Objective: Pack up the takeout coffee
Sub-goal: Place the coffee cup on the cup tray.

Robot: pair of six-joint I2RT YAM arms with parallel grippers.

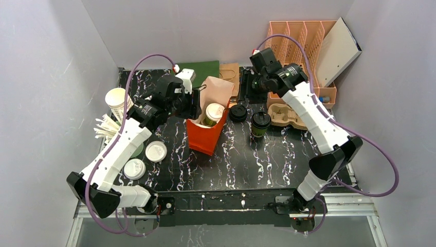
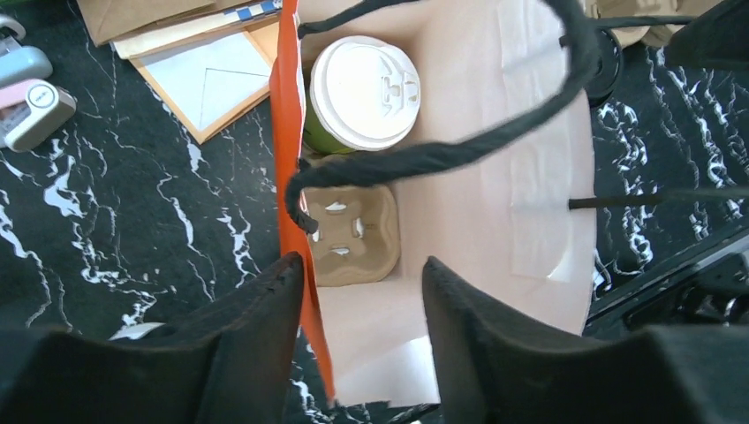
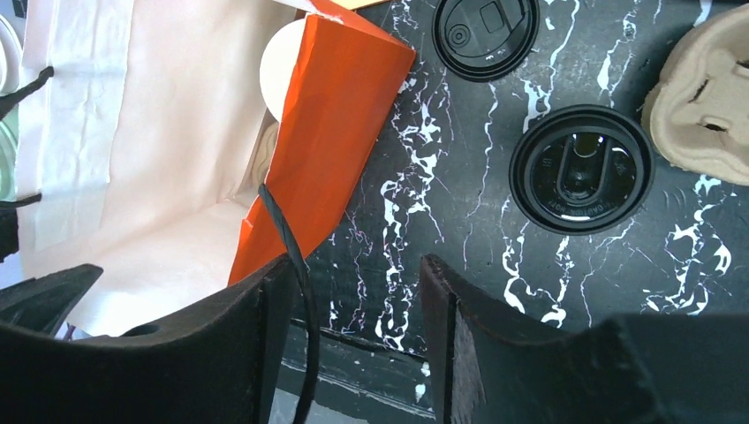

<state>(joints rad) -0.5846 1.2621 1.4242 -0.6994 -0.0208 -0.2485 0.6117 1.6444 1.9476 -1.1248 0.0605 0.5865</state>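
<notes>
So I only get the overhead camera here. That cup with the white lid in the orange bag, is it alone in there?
Observer: No. The left wrist camera shows a cardboard cup tray on the floor of the orange bag, beside the white-lidded cup, with one empty slot showing.
Operator: And the left hand, does it grip the bag?
Observer: The left hand is open. One finger is outside the bag's orange wall and the other is inside.
Operator: What about the right hand?
Observer: The right hand is open too, and the bag's black handle cord runs between its fingers.
</notes>
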